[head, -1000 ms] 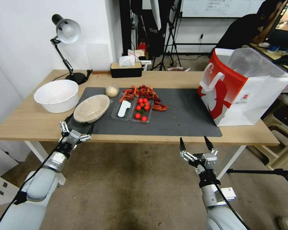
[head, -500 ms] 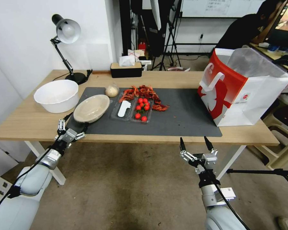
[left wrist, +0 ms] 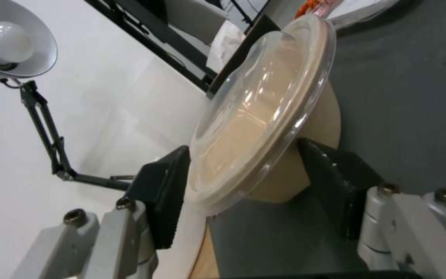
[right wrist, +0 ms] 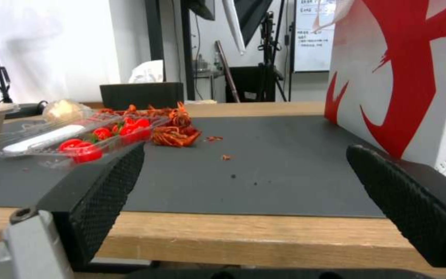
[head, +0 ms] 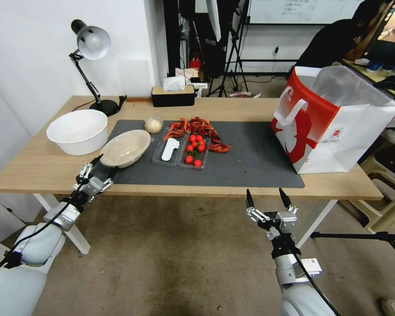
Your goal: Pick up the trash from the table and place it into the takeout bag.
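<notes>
The beige shallow bowl point(head: 126, 148) with its clear lid sits on the left part of the dark mat point(head: 259, 158) on the table point(head: 39, 166). My left gripper point(head: 104, 164) is closing on the bowl's near rim. In the left wrist view one finger point(left wrist: 161, 193) lies over the lid of the bowl point(left wrist: 254, 116) and the other finger point(left wrist: 337, 182) sits under the rim. A small clear bag with a beige lump point(head: 153, 124) lies behind the bowl. The takeout bag point(head: 329, 123) stands at the right end. My right gripper point(head: 265, 193) hangs open in front of the table's front edge, facing the takeout bag point(right wrist: 409, 77).
A clear tray of cherry tomatoes point(head: 186, 151) and red crayfish shells point(head: 199, 127) lie mid-mat. A white basin point(head: 77, 131), a desk lamp point(head: 90, 44) and a black tissue box point(head: 172, 95) stand at the left and back. The mat between tray and bag is bare.
My left gripper has shifted a little to the left and turned at the bowl, and its fingers now straddle the near rim. The right arm has stayed put.
</notes>
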`<state>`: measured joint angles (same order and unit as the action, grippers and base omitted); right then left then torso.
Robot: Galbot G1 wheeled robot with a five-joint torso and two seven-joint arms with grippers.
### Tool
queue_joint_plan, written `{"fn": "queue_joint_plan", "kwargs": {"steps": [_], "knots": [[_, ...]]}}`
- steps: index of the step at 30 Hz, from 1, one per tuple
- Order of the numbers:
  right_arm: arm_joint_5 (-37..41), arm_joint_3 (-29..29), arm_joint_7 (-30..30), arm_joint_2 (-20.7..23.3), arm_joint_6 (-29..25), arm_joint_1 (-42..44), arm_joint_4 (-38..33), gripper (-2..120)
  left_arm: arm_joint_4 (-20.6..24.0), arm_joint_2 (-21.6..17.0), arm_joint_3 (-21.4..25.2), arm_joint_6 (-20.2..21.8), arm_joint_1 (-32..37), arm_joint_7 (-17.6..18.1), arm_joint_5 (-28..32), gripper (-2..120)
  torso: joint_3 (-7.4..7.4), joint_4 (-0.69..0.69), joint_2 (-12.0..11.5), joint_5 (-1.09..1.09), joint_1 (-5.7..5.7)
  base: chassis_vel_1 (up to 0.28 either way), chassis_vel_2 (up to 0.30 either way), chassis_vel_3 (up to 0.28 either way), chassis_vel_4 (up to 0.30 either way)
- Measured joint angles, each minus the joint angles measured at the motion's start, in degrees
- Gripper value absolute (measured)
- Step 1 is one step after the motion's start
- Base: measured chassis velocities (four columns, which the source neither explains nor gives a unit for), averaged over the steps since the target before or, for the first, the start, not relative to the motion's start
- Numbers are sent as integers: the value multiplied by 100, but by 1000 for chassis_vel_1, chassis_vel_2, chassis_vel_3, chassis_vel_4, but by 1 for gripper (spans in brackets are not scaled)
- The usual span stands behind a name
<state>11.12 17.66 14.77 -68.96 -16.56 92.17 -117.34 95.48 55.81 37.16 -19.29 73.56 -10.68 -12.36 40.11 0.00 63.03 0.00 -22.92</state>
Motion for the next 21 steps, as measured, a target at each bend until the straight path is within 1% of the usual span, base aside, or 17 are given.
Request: {"fn": "queue_joint_plan", "kwargs": {"steps": [3, 5, 6, 9, 10, 13, 14, 15, 17, 19, 21], "knots": [[-4, 0, 0, -7, -5, 3, 3, 98, -5, -28, -2, -18, -2, -12, -24, 54, 0, 0, 0, 0, 0, 0, 0, 0, 0], [-8, 0, -1, -15, -8, 4, 6, 97, -9, -60, -9, -29, -7, -31, -38, 44, 0, 0, 0, 0, 0, 0, 0, 0, 0], [-8, 0, -1, -15, -8, 4, 6, 97, -9, -60, -9, -29, -7, -31, -38, 44, 0, 0, 0, 0, 0, 0, 0, 0, 0], [-12, -4, -2, -28, -13, 1, 16, 96, -27, -124, -19, -53, -25, -101, -60, 36, 0, 0, 0, 0, 0, 0, 0, 0, 0], [-12, -4, -2, -28, -13, 1, 16, 96, -27, -124, -19, -53, -25, -101, -60, 36, 0, 0, 0, 0, 0, 0, 0, 0, 0], [-18, -6, -4, -41, -24, 5, 21, 96, -65, -177, -37, -89, -46, -158, -90, 26, 0, 0, 0, 0, 0, 0, 0, 0, 0], [-18, -6, -4, -41, -24, 5, 21, 96, -65, -177, -37, -89, -46, -158, -90, 26, 0, 0, 0, 0, 0, 0, 0, 0, 0], [-19, -6, -4, -44, -27, 8, 21, 96, -80, -188, -38, -110, -55, -176, -114, 23, 0, 0, 0, 1, 0, 0, 0, 0, 0], [-20, -6, -4, -46, -30, 10, 22, 96, -93, -196, -38, -129, -65, -190, -148, 21, 0, 0, 0, 0, 0, 0, 0, 0, 0], [-22, -6, -5, -50, -35, 14, 21, 95, -111, -215, -37, -165, -85, -208, -230, 16, -1, 0, 0, 1, 0, 0, 0, 0, 0], [-23, -6, -5, -54, -37, 16, 22, 95, -114, -221, -37, -176, -91, -212, -254, 15, -1, 0, 0, 0, 0, 0, 0, 0, 0]]}}
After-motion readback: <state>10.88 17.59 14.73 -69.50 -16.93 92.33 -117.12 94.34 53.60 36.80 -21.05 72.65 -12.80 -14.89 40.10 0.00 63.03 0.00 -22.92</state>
